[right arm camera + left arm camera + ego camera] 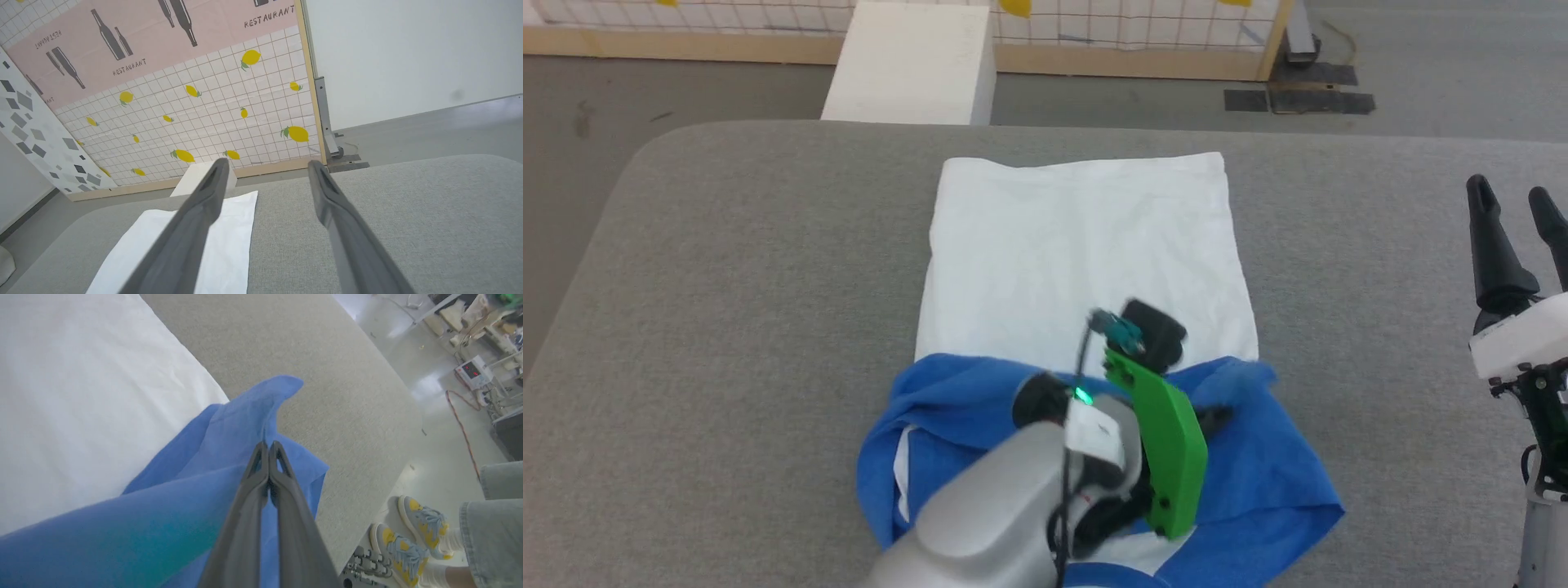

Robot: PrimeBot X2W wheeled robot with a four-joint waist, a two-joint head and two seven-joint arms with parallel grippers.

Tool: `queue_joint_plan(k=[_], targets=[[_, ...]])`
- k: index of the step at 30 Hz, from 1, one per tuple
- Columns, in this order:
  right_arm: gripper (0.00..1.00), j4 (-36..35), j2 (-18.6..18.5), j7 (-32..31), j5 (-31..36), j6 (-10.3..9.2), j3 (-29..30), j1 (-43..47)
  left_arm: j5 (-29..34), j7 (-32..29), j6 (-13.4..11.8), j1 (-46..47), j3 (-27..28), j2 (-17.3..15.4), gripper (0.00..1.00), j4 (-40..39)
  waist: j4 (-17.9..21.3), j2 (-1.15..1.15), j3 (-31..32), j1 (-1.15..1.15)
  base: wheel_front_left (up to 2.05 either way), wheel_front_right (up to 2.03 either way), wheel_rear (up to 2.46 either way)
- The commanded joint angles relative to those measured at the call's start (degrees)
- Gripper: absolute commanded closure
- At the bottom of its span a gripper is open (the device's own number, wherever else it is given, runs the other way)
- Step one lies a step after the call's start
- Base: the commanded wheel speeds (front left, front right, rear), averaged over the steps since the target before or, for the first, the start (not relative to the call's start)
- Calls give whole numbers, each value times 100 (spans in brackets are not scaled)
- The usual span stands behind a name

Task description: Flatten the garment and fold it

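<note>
The garment (1086, 245) lies on the grey table (727, 269). Its white body is spread flat toward the far edge, and the blue sleeves and shoulders (1258, 482) are bunched at the near end. My left gripper (1217, 418) reaches over the blue part, pointing right. In the left wrist view its fingers (267, 447) are pressed together on a raised fold of blue cloth (253, 412). My right gripper (1512, 192) stands open and level off to the garment's right, above bare table, with nothing between its fingers (267, 163). The garment's white corner (229, 228) shows behind its left finger.
A white box (915, 61) stands on the floor beyond the table's far edge, in front of a tiled lemon-print panel (212, 118). A person's feet in yellow-and-grey shoes (425, 522) stand beside the table's near right edge. Cables and equipment (472, 371) lie on the floor there.
</note>
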State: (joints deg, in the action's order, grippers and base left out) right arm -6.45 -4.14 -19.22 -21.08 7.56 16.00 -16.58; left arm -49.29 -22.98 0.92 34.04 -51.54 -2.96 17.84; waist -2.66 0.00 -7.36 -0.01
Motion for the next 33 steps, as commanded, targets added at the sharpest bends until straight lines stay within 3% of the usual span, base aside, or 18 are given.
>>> queue_joint_plan(k=[1,3,4,5,6,7,12,17,24,30,33], targets=[[0,-7,22,3,12,-8,-1,72,-89,35,-36,31,-227,7,100,153,146,0,-27,1,0,0,0],[0,-5,27,2,4,-8,-19,74,-207,13,-39,43,-597,7,100,368,214,0,-41,1,0,0,0],[0,-6,32,15,-9,-8,-21,70,-449,-105,-60,26,-1037,8,100,563,261,0,-61,1,0,0,0],[0,-9,32,19,-10,-8,-14,71,-526,-145,-76,28,-1131,8,93,594,261,0,-69,1,0,0,0],[0,-12,33,25,-9,-8,-2,75,-644,-184,-95,34,-1213,8,63,618,258,0,-77,1,0,0,0],[0,-12,34,30,-8,-8,5,79,-764,-195,-124,40,-1235,8,0,621,254,0,-79,1,0,0,0],[0,24,42,34,8,-8,12,95,-1516,-349,-172,279,-1172,8,0,424,167,0,-26,1,0,0,0],[0,40,41,4,18,-8,-88,87,-2052,21,-221,675,-451,3,0,252,63,0,112,1,0,0,0],[0,161,53,-156,-53,-8,-405,4,-1268,1762,-652,1187,591,-839,0,422,8,0,163,1,0,0,0],[0,352,56,-368,-88,-8,-621,-126,-669,3248,-1108,880,1203,-1684,0,398,-47,0,-15,1,0,0,0],[0,478,42,-489,-94,-8,-680,-214,-459,3608,-1280,616,1391,-1954,0,249,-82,0,-146,1,0,0,0]])
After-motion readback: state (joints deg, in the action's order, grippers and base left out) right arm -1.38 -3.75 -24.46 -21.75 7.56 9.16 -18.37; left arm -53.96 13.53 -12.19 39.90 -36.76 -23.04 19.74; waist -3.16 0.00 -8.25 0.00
